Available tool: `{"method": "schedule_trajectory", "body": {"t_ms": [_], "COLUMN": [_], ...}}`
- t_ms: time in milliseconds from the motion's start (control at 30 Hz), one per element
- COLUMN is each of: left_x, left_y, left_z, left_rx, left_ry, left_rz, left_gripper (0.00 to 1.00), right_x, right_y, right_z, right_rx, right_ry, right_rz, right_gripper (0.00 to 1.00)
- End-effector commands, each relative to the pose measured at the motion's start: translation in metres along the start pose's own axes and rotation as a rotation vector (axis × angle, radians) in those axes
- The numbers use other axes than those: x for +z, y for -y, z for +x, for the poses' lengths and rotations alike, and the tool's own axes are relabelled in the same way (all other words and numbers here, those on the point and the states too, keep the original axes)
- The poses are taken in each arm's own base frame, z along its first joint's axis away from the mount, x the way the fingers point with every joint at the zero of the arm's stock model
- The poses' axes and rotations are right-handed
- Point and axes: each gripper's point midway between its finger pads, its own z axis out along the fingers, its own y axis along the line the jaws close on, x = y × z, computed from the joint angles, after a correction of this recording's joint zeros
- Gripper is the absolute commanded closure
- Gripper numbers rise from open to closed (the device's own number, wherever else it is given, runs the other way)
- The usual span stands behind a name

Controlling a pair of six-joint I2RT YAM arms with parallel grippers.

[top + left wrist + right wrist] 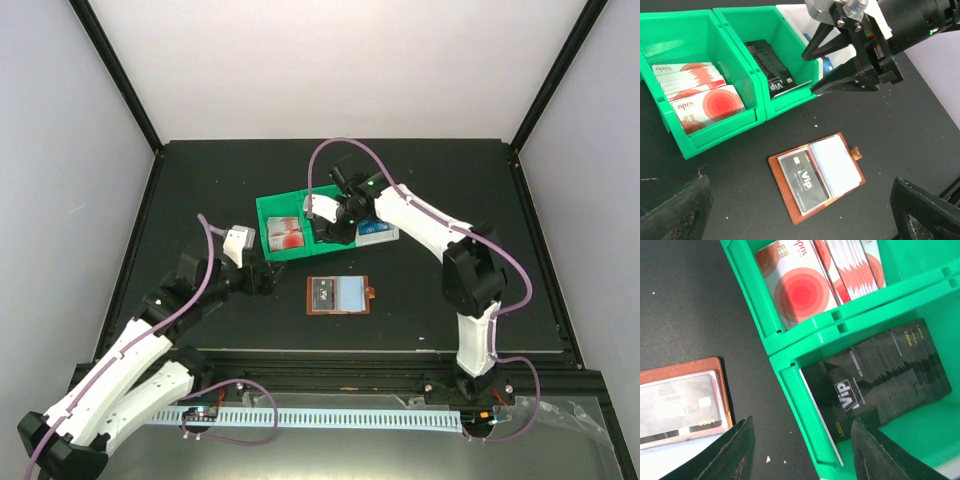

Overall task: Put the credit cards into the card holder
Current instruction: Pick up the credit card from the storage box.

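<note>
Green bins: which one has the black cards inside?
The green bin below the open right end effector, next to the white bin; its cards are black, marked VIP. The other green bin holds red-and-white cards.

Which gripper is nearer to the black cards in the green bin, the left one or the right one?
Right. The right gripper hovers open over the black cards in the green bin; the left gripper is farther off, on the near side of the neighbouring bin.

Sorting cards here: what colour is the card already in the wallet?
Black card, white VIP lettering; left wrist view.
</note>
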Motion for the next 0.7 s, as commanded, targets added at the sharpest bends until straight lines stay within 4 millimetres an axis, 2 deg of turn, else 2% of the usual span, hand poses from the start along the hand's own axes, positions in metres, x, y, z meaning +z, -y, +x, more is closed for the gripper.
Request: {"method": "schedule_trajectory", "body": {"t_ms": [0, 133, 300, 467, 667], "left_x": [0.003, 0.003, 0.003, 0.007, 0.011], "left_y": [0.002, -0.003, -0.010, -0.012, -0.016], "left_z": [0.001, 0.002, 0.002, 0.005, 0.007], "left_rx": [0.001, -0.012, -0.028, -0.042, -0.053], "left_ry": [-0.019, -0.017, -0.007, -0.026, -0.034], "left_rz": [0.018, 0.005, -0.008, 0.002, 0.004], "left_gripper": [0.01, 0.01, 0.01, 0.01, 0.01], "right_x": [0.013, 0.034, 0.054, 0.064, 0.074], "right_y": [0.010, 0.016, 0.019, 0.017, 0.009], "right_z": [-0.017, -0.015, -0.002, 0.010, 0.036], "right_rx": [-0.122, -0.148, -0.165, -0.167, -0.154], "right_ry": [0.065, 0.048, 0.012, -0.002, -0.088], "right_rz": [-0.017, -0.062, -0.108, -0.150, -0.191], "right_gripper": [0.46, 0.46, 0.46, 0.46, 0.48]}}
